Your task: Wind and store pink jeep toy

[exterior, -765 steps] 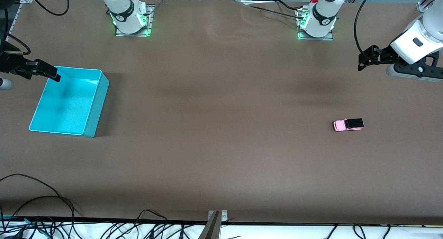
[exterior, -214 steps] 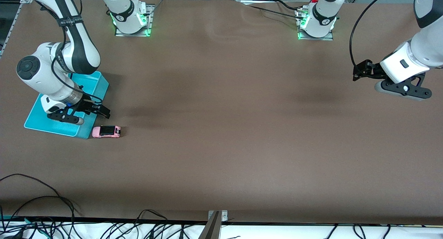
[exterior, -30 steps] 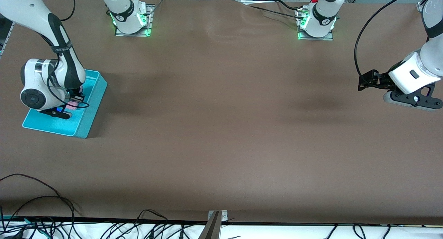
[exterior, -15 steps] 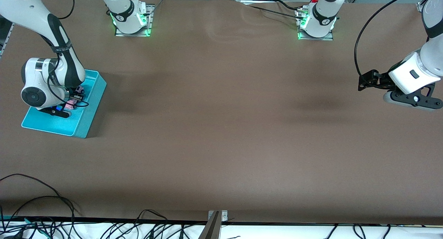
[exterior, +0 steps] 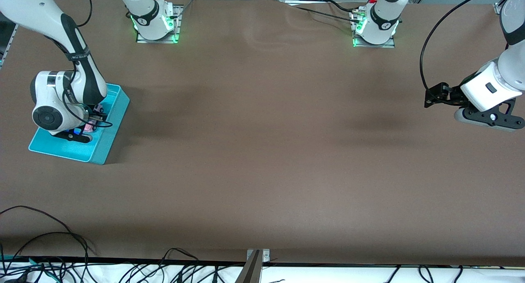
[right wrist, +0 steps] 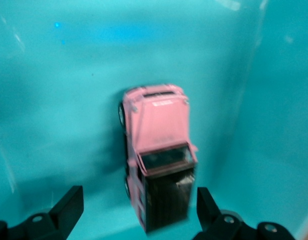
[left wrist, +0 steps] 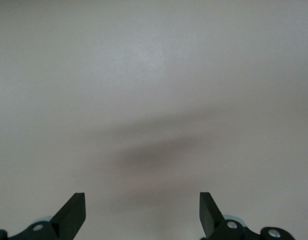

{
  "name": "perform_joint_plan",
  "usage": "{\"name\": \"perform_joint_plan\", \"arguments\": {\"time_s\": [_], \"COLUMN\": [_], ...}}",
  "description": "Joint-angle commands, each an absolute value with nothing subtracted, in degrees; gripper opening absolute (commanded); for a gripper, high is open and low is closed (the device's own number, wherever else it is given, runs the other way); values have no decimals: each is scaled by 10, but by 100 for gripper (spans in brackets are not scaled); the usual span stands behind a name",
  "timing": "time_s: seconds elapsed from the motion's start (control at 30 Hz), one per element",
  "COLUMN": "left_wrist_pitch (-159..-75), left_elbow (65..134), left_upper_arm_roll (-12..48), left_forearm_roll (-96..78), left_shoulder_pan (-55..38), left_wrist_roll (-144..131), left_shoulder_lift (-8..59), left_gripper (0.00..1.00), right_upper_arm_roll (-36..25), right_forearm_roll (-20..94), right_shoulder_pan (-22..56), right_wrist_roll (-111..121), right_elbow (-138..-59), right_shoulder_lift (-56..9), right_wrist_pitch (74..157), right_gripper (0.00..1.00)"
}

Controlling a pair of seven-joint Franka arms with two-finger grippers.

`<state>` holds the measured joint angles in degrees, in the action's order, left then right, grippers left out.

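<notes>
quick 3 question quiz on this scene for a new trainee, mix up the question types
1. True or false: the pink jeep toy lies inside the turquoise bin.
2. Multiple choice: the right gripper is (A) shut on the toy, (B) open over the toy, (C) open over bare table.
3. Fill in the blank: the left gripper waits open over the bare ____ at the left arm's end.

Key: 1 true. 2 B. 3 table.
</notes>
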<state>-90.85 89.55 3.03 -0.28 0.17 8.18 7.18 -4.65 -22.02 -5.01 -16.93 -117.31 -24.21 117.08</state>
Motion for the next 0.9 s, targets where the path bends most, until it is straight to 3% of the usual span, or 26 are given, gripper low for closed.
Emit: {"name": "perform_joint_plan", "arguments": {"time_s": [0.0, 0.1, 0.3, 0.87], "left_wrist_pitch": [-900, -900, -900, -900], "left_elbow": [878, 878, 878, 878], "left_upper_arm_roll": [32, 32, 32, 32], "left_forearm_roll": [-7, -7, -7, -7], "left_shoulder_pan": [5, 5, 5, 5], "left_wrist_roll": [82, 81, 81, 82], "left_shoulder_lift": [79, 79, 79, 79], "left_gripper": [100, 100, 100, 100], "right_upper_arm_roll": [-8, 3, 12, 9], "right_forearm_roll": [-228, -224, -200, -32], "right_shoulder_pan": [-53, -53, -53, -54], "right_wrist_roll": [-164, -162, -158, -164], "right_elbow": [-1106, -1072, -1041, -996], "right_shoulder_lift": [-216, -211, -201, -90], "right_wrist_pitch": [1029, 971, 940, 944], "right_gripper": [100, 100, 100, 100]}}
